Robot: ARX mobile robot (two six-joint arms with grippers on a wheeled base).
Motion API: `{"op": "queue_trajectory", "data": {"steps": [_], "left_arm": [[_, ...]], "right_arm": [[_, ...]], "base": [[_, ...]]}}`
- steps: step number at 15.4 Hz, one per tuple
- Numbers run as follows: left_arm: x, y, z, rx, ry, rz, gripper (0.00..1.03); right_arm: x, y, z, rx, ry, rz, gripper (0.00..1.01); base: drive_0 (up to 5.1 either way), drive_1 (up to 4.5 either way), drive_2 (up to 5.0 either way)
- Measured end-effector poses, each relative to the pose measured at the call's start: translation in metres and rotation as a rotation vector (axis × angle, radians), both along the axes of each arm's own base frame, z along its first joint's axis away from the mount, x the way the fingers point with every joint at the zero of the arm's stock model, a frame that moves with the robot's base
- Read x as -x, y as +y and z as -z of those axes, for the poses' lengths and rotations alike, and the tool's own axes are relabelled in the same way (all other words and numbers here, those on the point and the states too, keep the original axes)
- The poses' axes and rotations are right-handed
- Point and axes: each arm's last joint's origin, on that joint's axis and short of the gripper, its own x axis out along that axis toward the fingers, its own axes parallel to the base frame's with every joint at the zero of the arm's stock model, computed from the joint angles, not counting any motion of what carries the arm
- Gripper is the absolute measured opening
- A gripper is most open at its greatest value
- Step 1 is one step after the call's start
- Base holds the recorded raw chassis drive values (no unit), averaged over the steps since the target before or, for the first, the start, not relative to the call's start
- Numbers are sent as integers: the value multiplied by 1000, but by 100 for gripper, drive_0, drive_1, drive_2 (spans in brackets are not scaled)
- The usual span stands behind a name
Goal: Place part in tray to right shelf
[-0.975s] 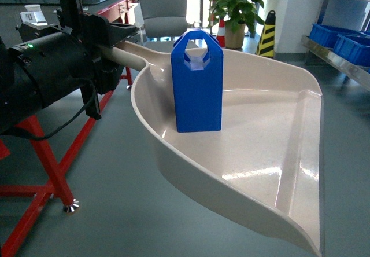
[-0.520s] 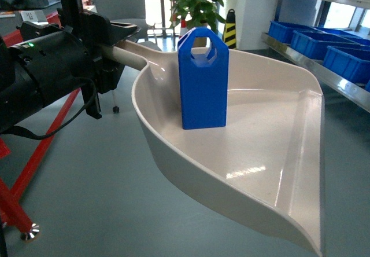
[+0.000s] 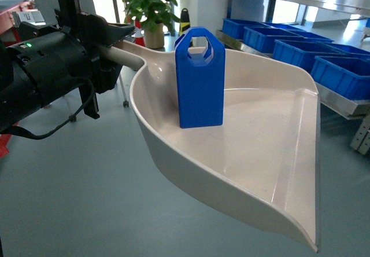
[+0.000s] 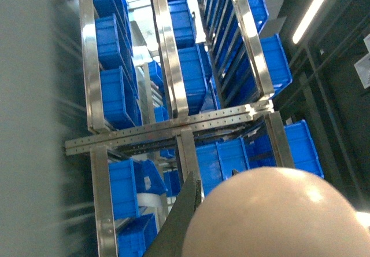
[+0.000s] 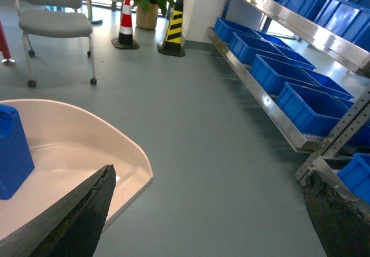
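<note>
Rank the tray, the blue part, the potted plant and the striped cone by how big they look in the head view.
1. Tray, largest.
2. Blue part.
3. Potted plant.
4. Striped cone, smallest.
The plant and cone stand far off, so true sizes differ.

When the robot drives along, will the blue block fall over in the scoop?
Maybe. The part stands upright, tall and narrow, so a jolt could tip it. The tray looks glossy, so it might slide too. The raised sides would probably catch it, though the front lip is open.

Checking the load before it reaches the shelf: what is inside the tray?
Only the part, standing upright on the tray floor near the handle end; the rest of the floor looks bare. The spot beneath the part is covered.
</note>
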Motion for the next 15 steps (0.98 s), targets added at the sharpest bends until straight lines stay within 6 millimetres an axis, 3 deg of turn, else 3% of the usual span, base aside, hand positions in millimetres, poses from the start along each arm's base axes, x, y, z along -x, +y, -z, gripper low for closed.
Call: {"op": "queue_trajectory", "data": {"steps": [15], "left_arm": [[0,-1,0,-1,0,5,12]], "right_arm": [[0,0,0,0,0,0,98]], "base": [[-163,-163,-163]]}}
